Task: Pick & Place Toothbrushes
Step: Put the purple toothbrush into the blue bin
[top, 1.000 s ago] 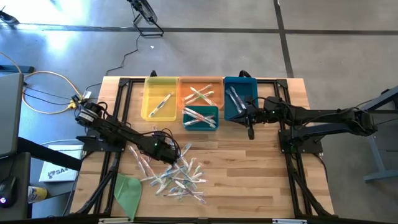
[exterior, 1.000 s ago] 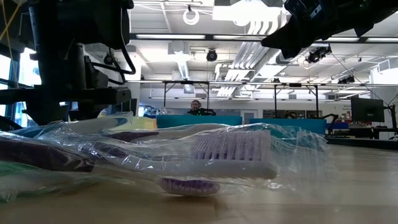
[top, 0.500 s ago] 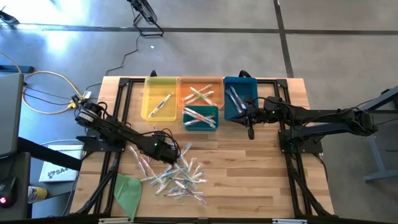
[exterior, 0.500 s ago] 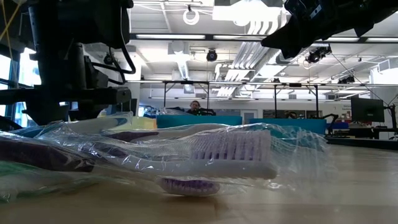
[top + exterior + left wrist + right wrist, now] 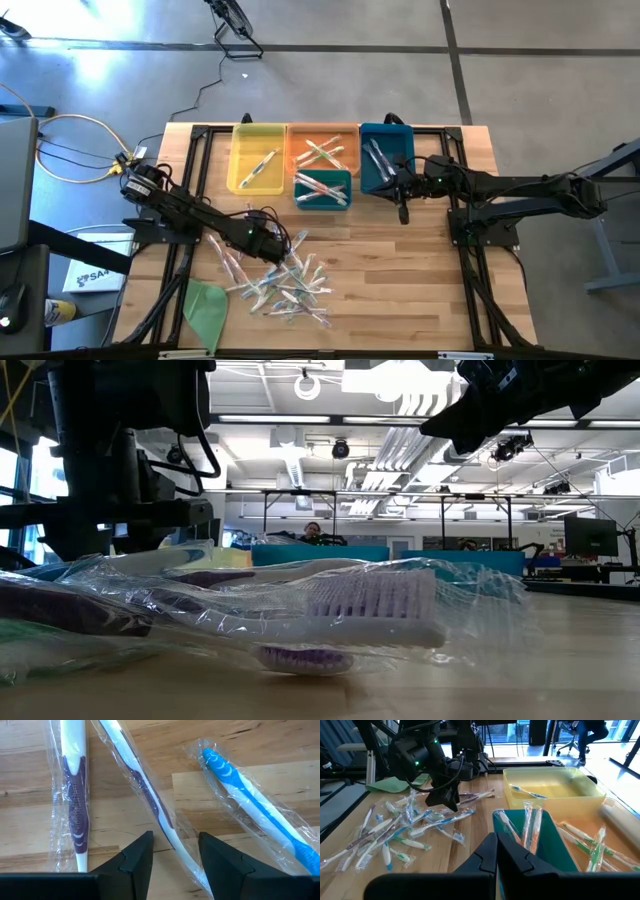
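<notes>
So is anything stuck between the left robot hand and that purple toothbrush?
Nothing visible: the left hand is open, and the clear-wrapped white and purple toothbrush runs straight into the gap between its fingers.

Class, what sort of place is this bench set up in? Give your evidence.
Probably a robotics lab or open-plan workshop: exposed ceiling ducts, a concrete floor under the wooden table, and more benches with a monitor behind.
</notes>
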`<state>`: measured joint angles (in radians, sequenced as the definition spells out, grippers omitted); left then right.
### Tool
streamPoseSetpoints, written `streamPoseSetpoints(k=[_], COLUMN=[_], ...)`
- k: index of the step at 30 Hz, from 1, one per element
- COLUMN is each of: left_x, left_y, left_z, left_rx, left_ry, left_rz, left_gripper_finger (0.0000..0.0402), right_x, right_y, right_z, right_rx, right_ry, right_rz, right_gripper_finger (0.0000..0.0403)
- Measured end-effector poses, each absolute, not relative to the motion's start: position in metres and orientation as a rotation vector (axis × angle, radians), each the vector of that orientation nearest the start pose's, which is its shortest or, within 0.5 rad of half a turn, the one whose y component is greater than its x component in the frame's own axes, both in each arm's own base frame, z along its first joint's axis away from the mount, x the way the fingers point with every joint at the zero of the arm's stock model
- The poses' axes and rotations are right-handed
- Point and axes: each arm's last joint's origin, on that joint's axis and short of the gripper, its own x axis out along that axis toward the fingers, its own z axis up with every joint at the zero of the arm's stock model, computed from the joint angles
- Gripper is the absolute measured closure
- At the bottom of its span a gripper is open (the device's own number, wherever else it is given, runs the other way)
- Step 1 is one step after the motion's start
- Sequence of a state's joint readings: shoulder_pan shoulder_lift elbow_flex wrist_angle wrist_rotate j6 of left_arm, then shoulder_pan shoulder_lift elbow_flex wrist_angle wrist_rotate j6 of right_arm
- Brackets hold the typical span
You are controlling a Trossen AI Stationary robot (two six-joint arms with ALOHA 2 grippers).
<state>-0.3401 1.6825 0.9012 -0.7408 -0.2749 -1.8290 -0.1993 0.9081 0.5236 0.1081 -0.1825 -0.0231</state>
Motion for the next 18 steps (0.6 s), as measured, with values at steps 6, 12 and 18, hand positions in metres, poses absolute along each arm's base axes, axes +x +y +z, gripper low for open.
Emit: streamPoseSetpoints(k=[6, 12, 18], left_x=[0.2575, 0.2589, 0.2596], left_y=[-0.0831, -0.0841, -0.0846], left_z=[0.1404, 0.1403, 0.1404], left_rx=[-1.038, -1.062, -1.054], left_ry=[0.978, 0.989, 0.998], left_rz=[1.168, 1.150, 1.130], left_gripper_finger=[0.0245, 0.0245, 0.0260], right_x=[0.1969, 0.1968, 0.1968], right_y=[-0.0344, -0.0344, -0.0361], right_z=[0.2491, 0.2491, 0.2490], right_rx=[0.029, 0.019, -0.016], right_ry=[0.272, 0.272, 0.275], right_rz=[-0.013, -0.013, -0.065], right_gripper_finger=[0.0401, 0.0401, 0.0400])
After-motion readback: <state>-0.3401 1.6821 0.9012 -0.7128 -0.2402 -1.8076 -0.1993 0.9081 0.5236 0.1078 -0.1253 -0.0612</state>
